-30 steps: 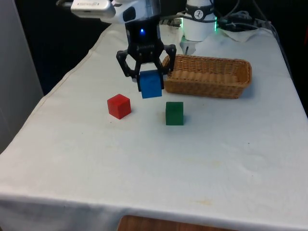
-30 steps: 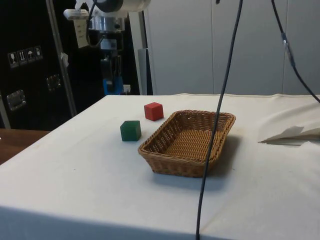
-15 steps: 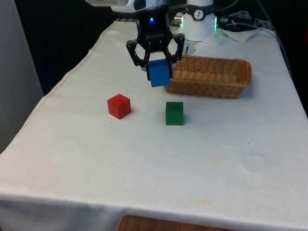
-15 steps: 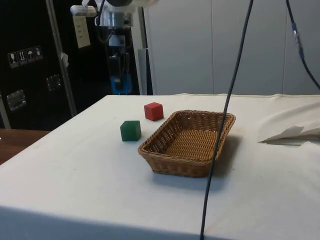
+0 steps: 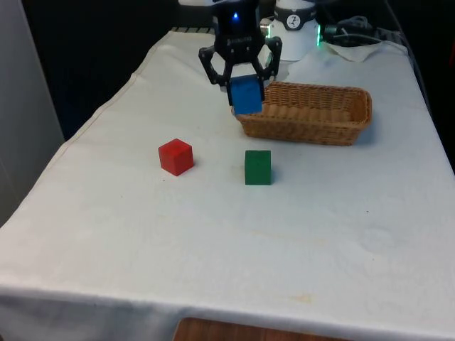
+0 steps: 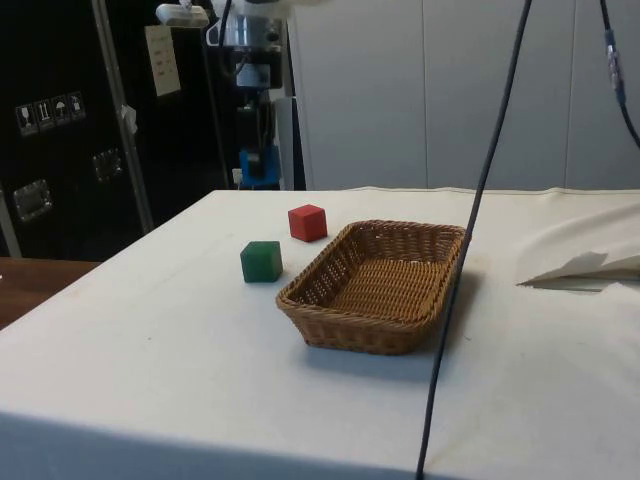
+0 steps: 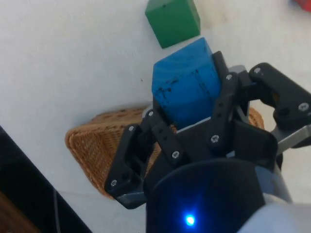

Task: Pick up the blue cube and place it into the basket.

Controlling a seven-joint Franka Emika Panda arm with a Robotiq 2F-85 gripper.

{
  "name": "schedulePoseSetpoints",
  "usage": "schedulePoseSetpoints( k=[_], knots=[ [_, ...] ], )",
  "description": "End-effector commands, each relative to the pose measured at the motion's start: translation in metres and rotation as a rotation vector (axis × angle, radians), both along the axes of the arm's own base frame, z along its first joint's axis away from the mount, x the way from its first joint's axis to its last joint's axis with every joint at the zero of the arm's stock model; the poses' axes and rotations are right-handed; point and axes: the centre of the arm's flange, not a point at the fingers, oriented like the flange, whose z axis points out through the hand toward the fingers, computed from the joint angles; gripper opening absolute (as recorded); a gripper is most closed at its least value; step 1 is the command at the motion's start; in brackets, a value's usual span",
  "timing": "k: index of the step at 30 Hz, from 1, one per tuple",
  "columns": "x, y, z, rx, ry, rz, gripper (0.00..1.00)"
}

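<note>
Since the earlier frames, gripper [image 5: 242, 77] and blue cube [image 5: 247, 96] have travelled together toward the front view's right and farther from that camera, from above the bare cloth near the red cube to the near-left corner of the basket [image 5: 353, 108]. Red cube [image 5: 175, 156] and green cube [image 5: 257, 167] have kept their places on the table [image 5: 213, 241].

Front view: the black gripper is clenched on the blue cube, one finger on each side of it, and the cube hangs clear of the table, slightly tilted. Seen from this camera the cube overlaps the basket's left end at rim height. The basket, a shallow oblong of woven wicker, stands on the white cloth with nothing visible inside it. The red cube lies toward the front view's left, the green cube nearer the middle, the two well apart from each other.

Side view: the gripper [image 6: 259, 150] holds the blue cube [image 6: 260, 167] well above the table, beyond the red cube [image 6: 308, 222]. The green cube [image 6: 261, 261] stands just beside the basket [image 6: 340, 325] without touching it.

Wrist view: the blue cube [image 7: 187, 89] sits between the fingers [image 7: 224, 104] of the gripper [image 7: 187, 114]. Below it lie the green cube [image 7: 173, 20] on the cloth and one end of the basket [image 7: 95, 148].
</note>
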Motion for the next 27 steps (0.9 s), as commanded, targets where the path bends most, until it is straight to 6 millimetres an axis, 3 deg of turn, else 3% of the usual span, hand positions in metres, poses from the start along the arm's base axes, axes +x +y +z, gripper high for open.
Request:
schedulePoseSetpoints(
  k=[1, 27],
  knots=[
    [-0.004, 0.001, 0.002, -0.011, -0.010, -0.004, 0.00],
    [-0.064, 0.017, 0.006, -0.058, -0.006, 0.017, 0.00]
  ],
)
